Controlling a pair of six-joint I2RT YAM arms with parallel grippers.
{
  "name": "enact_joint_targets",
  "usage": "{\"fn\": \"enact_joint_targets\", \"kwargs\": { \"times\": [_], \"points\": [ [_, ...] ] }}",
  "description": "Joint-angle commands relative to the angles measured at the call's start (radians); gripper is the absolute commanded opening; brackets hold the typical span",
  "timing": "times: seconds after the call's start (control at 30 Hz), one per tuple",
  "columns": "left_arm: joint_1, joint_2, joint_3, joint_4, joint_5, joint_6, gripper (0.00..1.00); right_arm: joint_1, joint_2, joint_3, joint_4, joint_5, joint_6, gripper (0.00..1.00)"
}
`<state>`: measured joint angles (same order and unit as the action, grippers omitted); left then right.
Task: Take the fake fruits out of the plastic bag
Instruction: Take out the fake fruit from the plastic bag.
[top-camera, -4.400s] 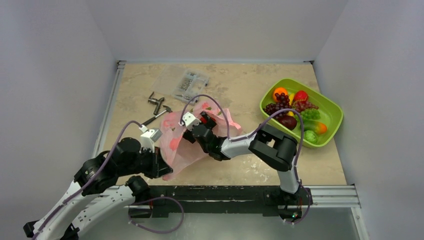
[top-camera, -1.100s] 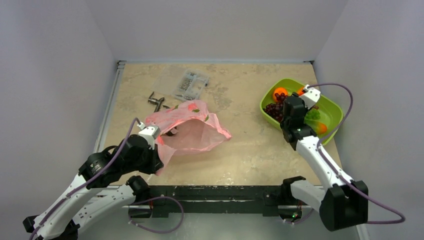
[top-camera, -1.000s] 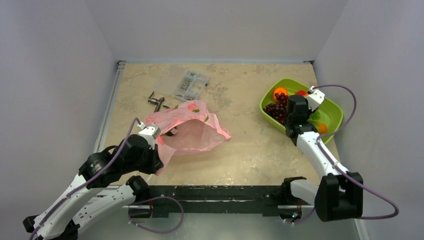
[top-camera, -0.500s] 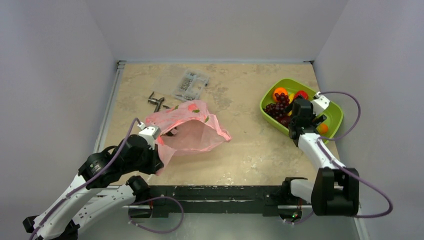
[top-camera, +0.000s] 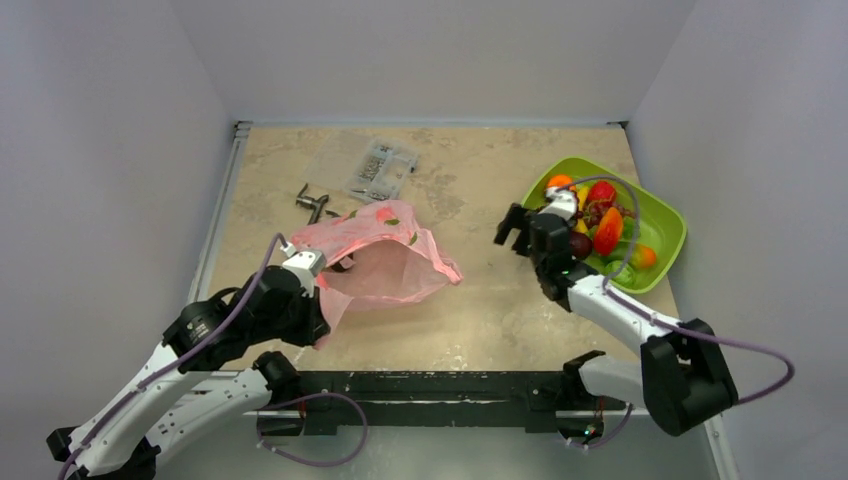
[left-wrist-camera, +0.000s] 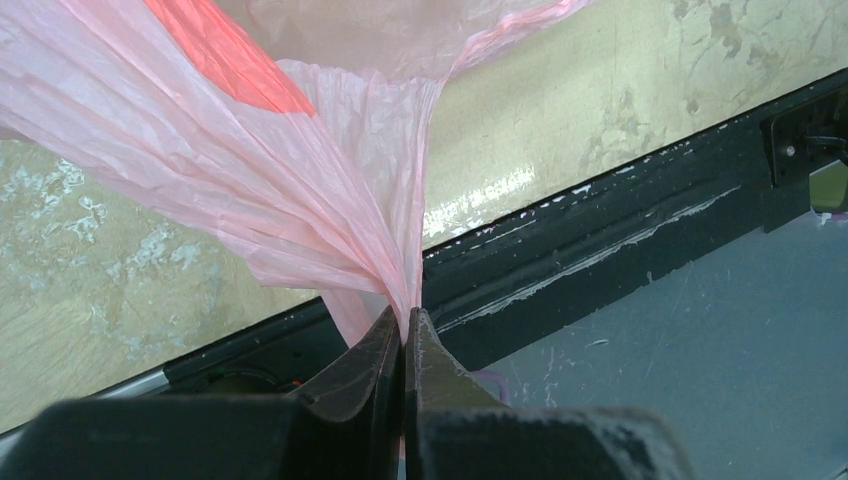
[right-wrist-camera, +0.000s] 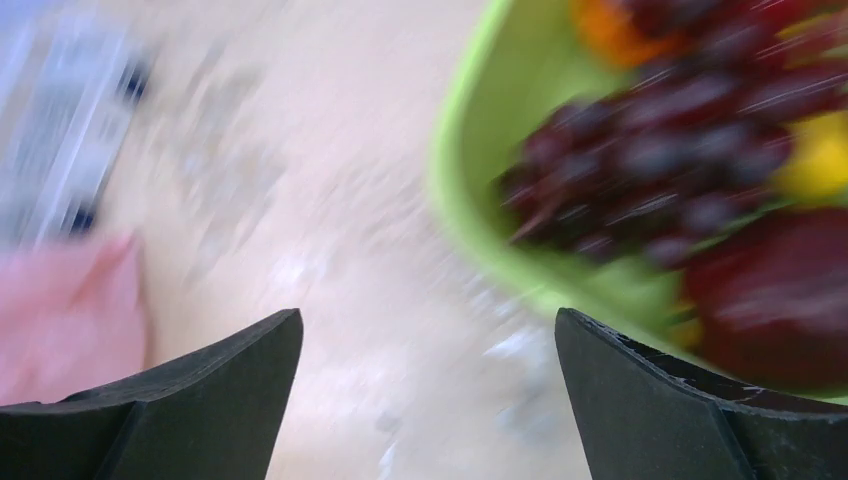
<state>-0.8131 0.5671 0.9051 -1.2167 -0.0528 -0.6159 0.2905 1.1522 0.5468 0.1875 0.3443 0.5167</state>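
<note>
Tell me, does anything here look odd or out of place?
Nothing spilled or broken. The pink bag lies crumpled, one corner pinched in the left arm's fingers. A clear screw box and a metal tool beside it seem unrelated to the fruits in the green tray.

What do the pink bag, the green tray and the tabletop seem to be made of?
Pink bag: thin plastic film, translucent and crinkly, bunching into fine pleats.
Green tray: probably moulded plastic; uniform lime colour, smooth rounded rim.
Tabletop: mottled beige stone-look surface with a slight sheen; real stone or laminate cannot be told.
</note>
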Motion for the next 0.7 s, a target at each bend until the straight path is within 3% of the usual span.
{"fn": "enact_joint_targets", "kwargs": {
  "times": [0.0, 0.13, 0.3, 0.47, 0.67],
  "points": [
    [-0.003, 0.030, 0.007, 0.040, 0.023, 0.013, 0.00, 0.280, 0.065, -0.023, 0.055, 0.001, 0.065, 0.99],
    [-0.003, 0.041, 0.021, 0.066, 0.047, 0.001, 0.00, 0.490, 0.145, 0.088, 0.025, 0.034, 0.065, 0.99],
    [-0.003, 0.051, 0.033, 0.138, 0.129, -0.035, 0.00, 0.577, 0.143, 0.255, -0.062, 0.007, -0.012, 0.99],
    [-0.003, 0.001, -0.012, 0.155, 0.079, -0.072, 0.00, 0.658, 0.159, 0.442, -0.118, -0.088, -0.074, 0.99],
    [-0.003, -0.009, -0.012, 0.130, 0.096, -0.087, 0.00, 0.835, 0.175, 0.518, -0.108, -0.034, -0.161, 0.96]
  ]
}}
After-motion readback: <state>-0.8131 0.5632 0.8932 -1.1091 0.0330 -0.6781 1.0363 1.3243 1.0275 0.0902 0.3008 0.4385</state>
